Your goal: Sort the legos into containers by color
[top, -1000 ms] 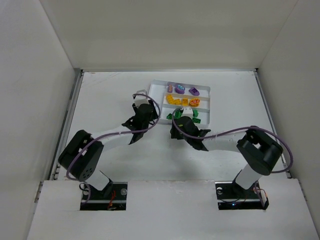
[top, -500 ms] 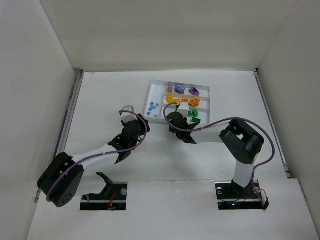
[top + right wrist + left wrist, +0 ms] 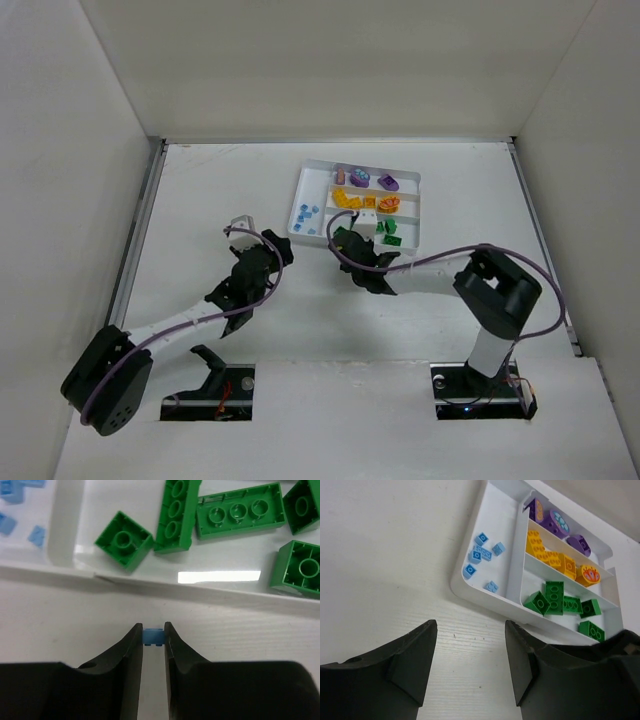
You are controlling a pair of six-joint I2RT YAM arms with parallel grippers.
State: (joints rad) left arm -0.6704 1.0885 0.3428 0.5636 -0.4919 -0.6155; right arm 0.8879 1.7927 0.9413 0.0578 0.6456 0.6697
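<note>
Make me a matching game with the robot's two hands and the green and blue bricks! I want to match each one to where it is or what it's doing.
Things:
1. left hand
2. right hand
3. green bricks
4. loose blue bricks

Places or states:
A. in the tall section of the tray
B. shut on one tiny blue brick
C. in a long narrow section of it
D. open, holding nothing

Pairs: 1-D, 2-B, 3-C, 4-A
</note>
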